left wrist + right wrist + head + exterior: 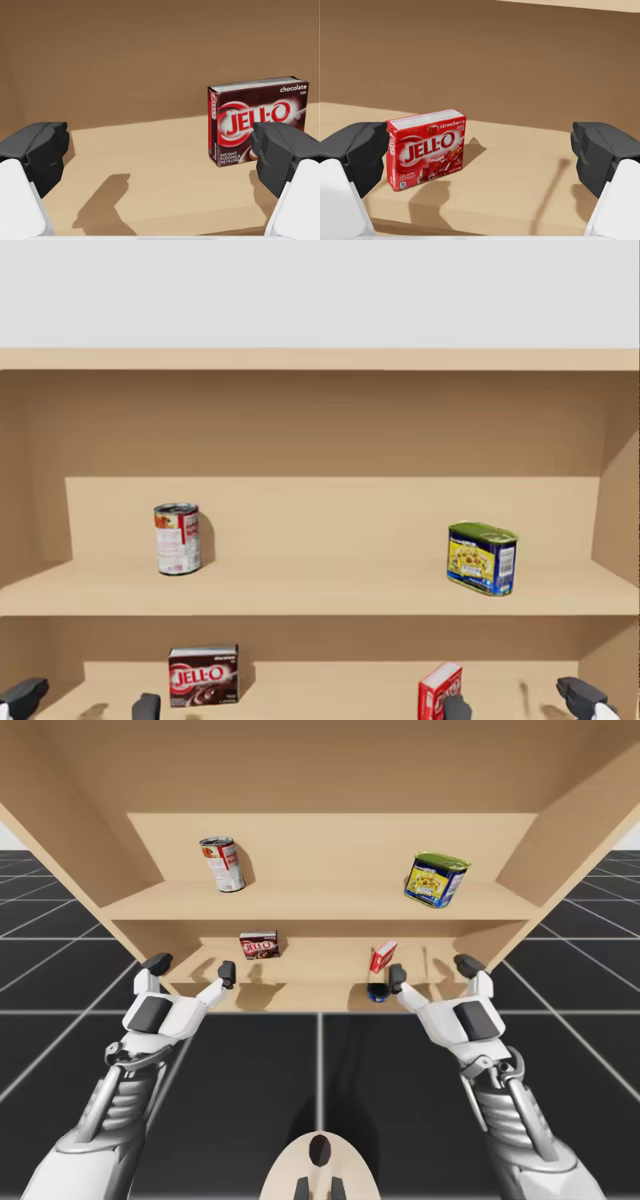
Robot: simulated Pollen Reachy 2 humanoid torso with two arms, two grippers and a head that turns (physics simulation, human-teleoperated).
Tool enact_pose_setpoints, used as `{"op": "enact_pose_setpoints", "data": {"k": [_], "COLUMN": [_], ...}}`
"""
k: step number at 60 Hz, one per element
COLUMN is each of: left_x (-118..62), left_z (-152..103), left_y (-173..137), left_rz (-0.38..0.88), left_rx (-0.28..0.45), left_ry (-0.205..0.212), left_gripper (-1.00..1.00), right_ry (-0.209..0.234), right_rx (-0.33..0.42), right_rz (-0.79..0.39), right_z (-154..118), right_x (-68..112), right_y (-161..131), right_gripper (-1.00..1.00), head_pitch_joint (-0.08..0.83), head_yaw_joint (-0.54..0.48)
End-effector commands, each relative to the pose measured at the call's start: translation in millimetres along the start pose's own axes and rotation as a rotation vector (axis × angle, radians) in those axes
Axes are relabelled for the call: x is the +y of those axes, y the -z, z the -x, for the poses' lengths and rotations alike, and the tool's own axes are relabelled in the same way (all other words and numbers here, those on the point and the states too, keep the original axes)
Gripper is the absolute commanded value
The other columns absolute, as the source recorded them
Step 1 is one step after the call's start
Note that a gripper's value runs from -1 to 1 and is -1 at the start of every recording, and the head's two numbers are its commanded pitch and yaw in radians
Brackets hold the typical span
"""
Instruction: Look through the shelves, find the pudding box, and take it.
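The dark brown pudding box stands upright on the lower shelf, toward its left side and back from the front edge. The robot's left gripper hangs at that edge with its fingers spread wide. The box is ahead, past one finger, with bare board between. The right gripper, equally spread, faces a red box.
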Motion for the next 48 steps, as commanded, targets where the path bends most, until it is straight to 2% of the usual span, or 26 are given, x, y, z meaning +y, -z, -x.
{"op": "enact_pose_setpoints", "data": {"k": [1, 12, 35, 48], "left_x": [0.1, 1.0, 2.7, 2.6], "left_z": [-0.1, -0.5, -0.5, -0.9], "left_y": [0.0, 0.1, 0.1, -0.3], "left_rz": [-0.001, -0.003, 0.001, 0.011], "left_rx": [0.001, 0.001, -0.002, -0.001], "left_ry": [0.002, -0.001, -0.008, -0.020], "left_gripper": [-1.00, -1.00, -1.00, -1.00], "right_ry": [0.004, 0.013, -0.006, -0.004], "right_rx": [0.008, 0.006, 0.007, 0.009], "right_rz": [0.042, 0.040, 0.047, 0.047], "right_z": [1.4, 0.9, 1.6, 0.5], "right_x": [3.9, 1.1, 0.1, -1.7], "right_y": [-2.0, 1.9, 2.7, 2.4], "right_gripper": [-1.00, -1.00, -1.00, -1.00], "head_pitch_joint": [0.012, 0.070, 0.307, 0.378], "head_yaw_joint": [-0.01, -0.01, 0.14, 0.21]}}
